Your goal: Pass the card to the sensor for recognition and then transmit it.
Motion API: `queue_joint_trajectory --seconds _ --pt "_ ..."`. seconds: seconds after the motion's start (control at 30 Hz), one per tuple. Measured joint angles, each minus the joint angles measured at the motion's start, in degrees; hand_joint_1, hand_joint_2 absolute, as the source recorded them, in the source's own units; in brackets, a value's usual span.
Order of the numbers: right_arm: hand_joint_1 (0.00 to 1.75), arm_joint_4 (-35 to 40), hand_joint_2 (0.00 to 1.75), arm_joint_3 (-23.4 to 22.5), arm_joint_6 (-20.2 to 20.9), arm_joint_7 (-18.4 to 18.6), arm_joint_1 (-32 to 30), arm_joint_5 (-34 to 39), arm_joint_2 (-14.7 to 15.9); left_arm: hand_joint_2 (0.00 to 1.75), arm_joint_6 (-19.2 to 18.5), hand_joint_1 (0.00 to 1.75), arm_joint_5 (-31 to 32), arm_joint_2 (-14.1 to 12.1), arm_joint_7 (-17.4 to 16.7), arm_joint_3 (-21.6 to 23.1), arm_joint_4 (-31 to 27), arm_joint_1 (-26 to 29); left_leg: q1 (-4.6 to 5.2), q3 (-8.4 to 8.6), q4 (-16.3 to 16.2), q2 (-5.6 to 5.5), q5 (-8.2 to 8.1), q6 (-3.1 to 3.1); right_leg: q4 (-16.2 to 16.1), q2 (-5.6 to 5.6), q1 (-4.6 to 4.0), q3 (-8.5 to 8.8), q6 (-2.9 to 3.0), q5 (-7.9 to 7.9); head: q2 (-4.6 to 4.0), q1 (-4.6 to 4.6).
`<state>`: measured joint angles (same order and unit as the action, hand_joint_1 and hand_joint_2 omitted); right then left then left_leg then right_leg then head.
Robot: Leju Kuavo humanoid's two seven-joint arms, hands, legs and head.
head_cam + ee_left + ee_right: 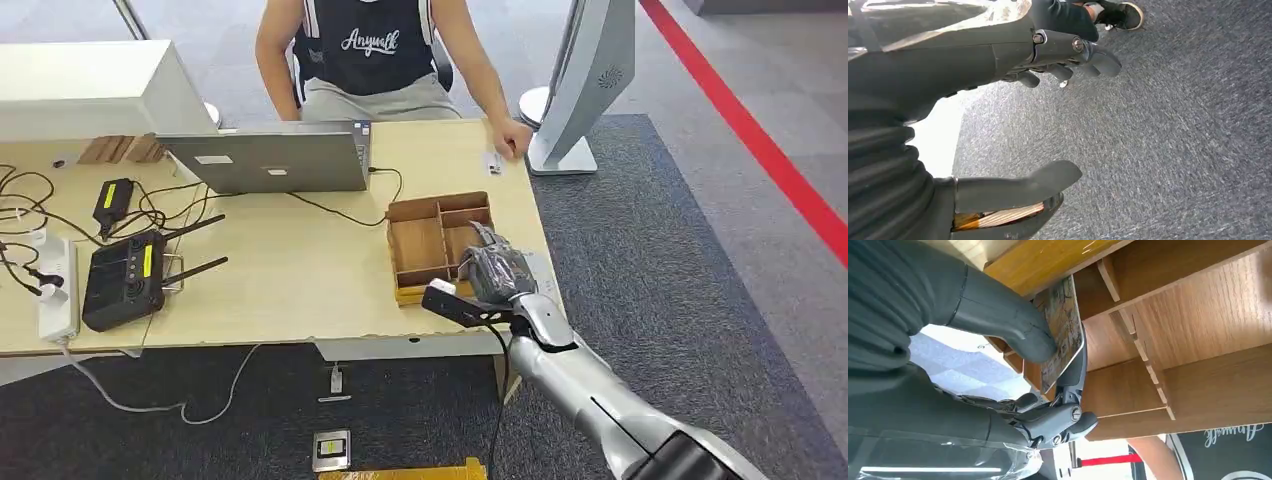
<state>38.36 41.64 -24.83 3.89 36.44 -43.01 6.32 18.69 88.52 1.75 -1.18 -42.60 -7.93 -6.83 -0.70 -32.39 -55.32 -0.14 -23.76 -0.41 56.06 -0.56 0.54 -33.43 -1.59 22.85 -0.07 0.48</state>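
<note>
Right hand (1013,340) of mine pinches the card (1064,325) between thumb and a finger, holding it on edge over the wooden divider tray (1198,340). Card face has a busy printed pattern; I can't read any text on it. From the head view my right hand (492,268) sits at the tray's (420,245) right side, near the table's (290,290) front right corner.

Left hand (1048,65) hangs over grey carpet (1173,150), fingers (1098,60) loosely curled, thumb apart, nothing in it.

Person (375,50) sits across the table in a black top reading "Anywalk" in white script; the right wrist view catches the same lettering upside down. One of their hands (515,138) rests on the far right table edge, just beside a small white tag-like item (493,162), too small to read. White floor-standing unit (590,80) stands on the carpet right of the table, with a round speaker-style grille on its side.

Grey laptop (270,158) is open, back toward me, a pale sticker on the lid, unreadable. Black controller (125,278) with two antennas and a yellow strip lies left, near a white power strip (55,290) and tangled black cables (30,195). Black adapter (113,203) with a yellow label is behind it. Red line (760,140) runs across the floor at right.
</note>
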Motion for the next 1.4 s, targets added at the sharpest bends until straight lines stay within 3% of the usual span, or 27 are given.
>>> queue_joint_trajectory --seconds 0.23,0.43,0.53,0.87,0.9,1.03,1.2,1.4 --pt "1.75 0.0 1.75 0.0 -0.5 -0.1 -0.1 0.2 0.0 1.75 0.0 0.0 0.3 0.0 0.2 0.0 0.0 0.0 0.0 0.0 0.0 0.0 0.0 0.0 0.0 0.0 0.0 0.0 0.0 0.0 0.0 0.0" --pt "1.75 1.9 1.75 -0.6 -4.7 1.0 0.9 -0.2 0.2 1.75 0.2 0.0 0.6 0.0 0.4 0.0 0.0 0.0 0.0 -0.01 0.0 0.01 0.0 0.0 0.0 0.0 0.0 -0.01 0.0 -0.02 0.0 0.0" --pt "1.75 4.8 1.75 -1.4 -4.2 3.0 3.2 -0.6 0.9 1.75 0.5 0.0 0.7 0.0 0.6 0.0 0.0 0.0 0.0 0.02 0.0 0.01 0.01 0.0 0.0 0.0 0.0 0.01 0.0 -0.02 0.0 0.0" --pt "1.75 9.2 1.75 -2.5 -4.2 3.6 3.9 -1.3 1.8 1.75 0.5 0.0 0.8 0.0 0.7 0.0 0.0 0.0 0.0 0.02 0.0 0.0 0.0 0.0 0.0 0.0 0.0 0.01 0.0 -0.01 0.0 0.0" --pt "1.75 9.4 1.75 -2.5 -4.3 3.6 3.9 -1.4 1.8 0.0 0.6 0.0 0.8 0.0 0.8 0.0 0.0 0.0 0.0 0.02 0.0 0.0 0.0 0.0 0.0 0.0 0.0 0.01 0.0 -0.01 0.0 0.0" --pt "1.75 12.1 1.75 -3.3 -4.2 6.2 4.7 -2.6 2.8 0.0 0.7 0.0 1.3 0.0 1.3 0.0 0.0 0.0 0.01 0.0 0.0 0.0 0.01 0.0 0.0 0.0 0.01 -0.01 -0.01 -0.02 0.0 0.0" --pt "1.75 19.4 1.75 -5.4 1.4 10.5 8.3 -5.7 5.0 0.0 0.5 0.0 1.4 0.0 0.7 0.4 0.0 -0.4 0.01 0.03 0.0 0.01 0.01 0.01 0.0 0.0 0.01 0.01 -0.03 -0.04 0.0 0.0" --pt "1.75 24.6 1.75 -6.4 5.0 10.8 9.9 -6.9 5.7 0.0 0.1 0.0 1.2 0.0 0.8 0.8 0.0 -0.6 -0.01 0.02 0.0 0.01 0.01 0.0 0.0 0.01 0.02 0.02 -0.02 -0.04 0.0 0.0"
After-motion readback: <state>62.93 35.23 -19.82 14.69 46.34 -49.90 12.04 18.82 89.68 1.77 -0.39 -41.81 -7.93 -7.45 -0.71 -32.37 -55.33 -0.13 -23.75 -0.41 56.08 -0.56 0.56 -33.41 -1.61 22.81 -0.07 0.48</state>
